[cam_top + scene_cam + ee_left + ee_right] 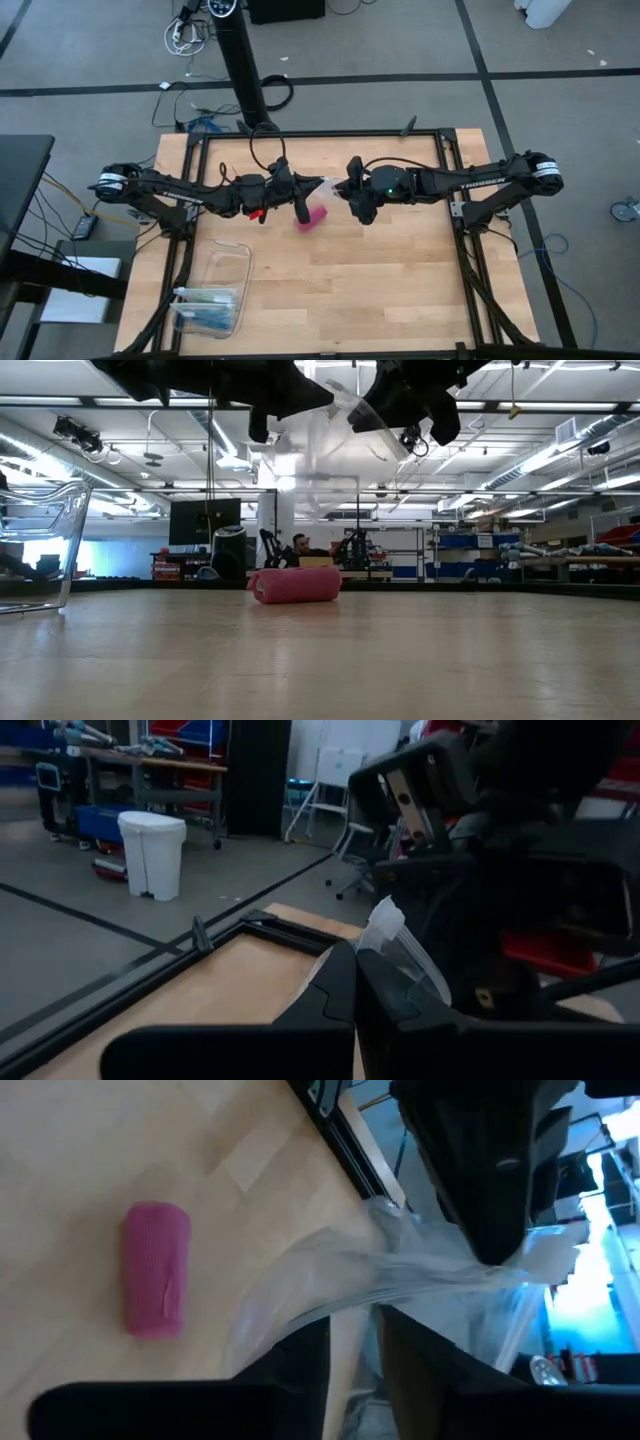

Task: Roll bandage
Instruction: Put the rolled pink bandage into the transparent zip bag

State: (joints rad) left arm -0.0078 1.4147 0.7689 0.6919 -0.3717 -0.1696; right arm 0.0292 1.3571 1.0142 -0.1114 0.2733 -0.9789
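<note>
left [318, 185] pincer pinches crinkly clear plastic bag [400, 1270], right one is partly open; soft pink bandage [311, 216] lies rolled.

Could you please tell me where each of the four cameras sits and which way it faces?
High view: overhead, straight down; both arms meet above the bandage.
Low view: table height, level across the table; arms hang overhead.
Left wrist view: on the left arm, past its left end effector pinching the plastic bag.
Right wrist view: on the right arm, past its right end effector.
All but the left wrist view show the bandage.
</note>
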